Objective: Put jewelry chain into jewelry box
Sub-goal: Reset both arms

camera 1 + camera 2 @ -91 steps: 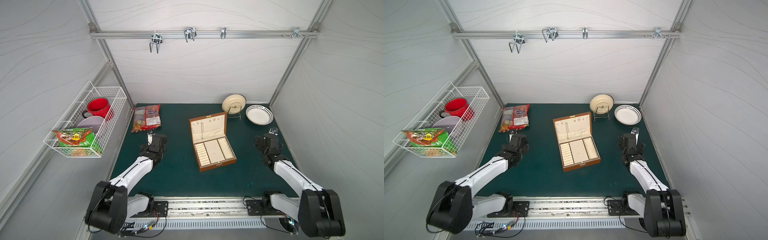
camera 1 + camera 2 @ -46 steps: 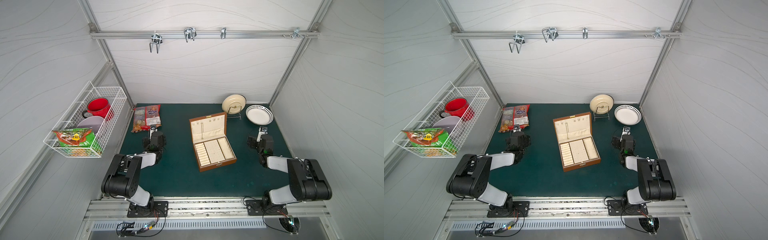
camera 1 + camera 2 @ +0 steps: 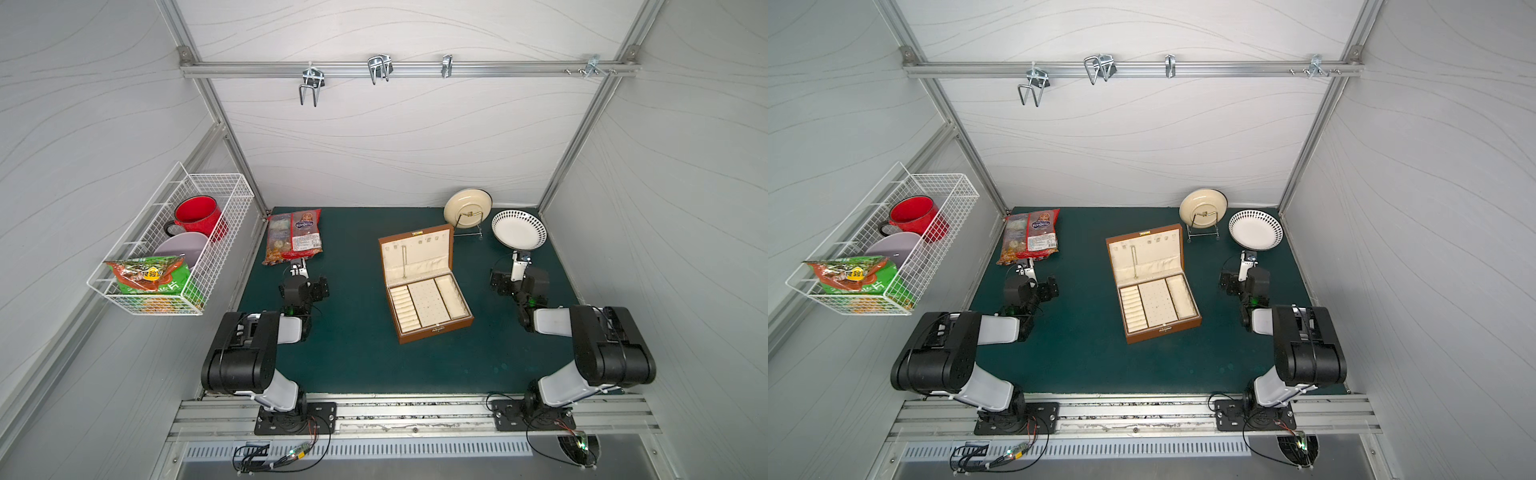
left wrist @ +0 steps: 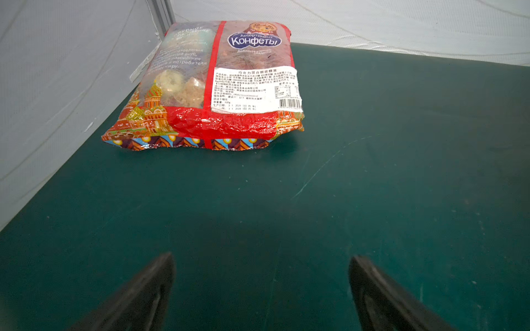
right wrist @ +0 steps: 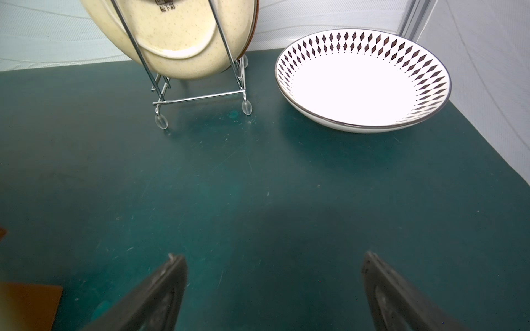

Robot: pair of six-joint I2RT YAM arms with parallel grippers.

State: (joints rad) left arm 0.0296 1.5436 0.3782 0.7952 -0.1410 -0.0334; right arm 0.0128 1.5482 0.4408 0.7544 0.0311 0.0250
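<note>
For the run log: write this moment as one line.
box open | chain hanging in lid | left gripper open, empty, facing candy bag | right gripper open, empty, facing bowl

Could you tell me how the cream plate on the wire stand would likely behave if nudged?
The cream plate stands on edge, leaning in a wire stand, so a nudge would probably tip it or set it rolling. It looks like glazed ceramic: likely stiff, slippery and breakable. The stand's small feet may slide on the mat.

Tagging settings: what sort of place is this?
Probably a lab robot cell: white panelled walls on an aluminium frame, two arms bolted to a rail, a green mat.
</note>
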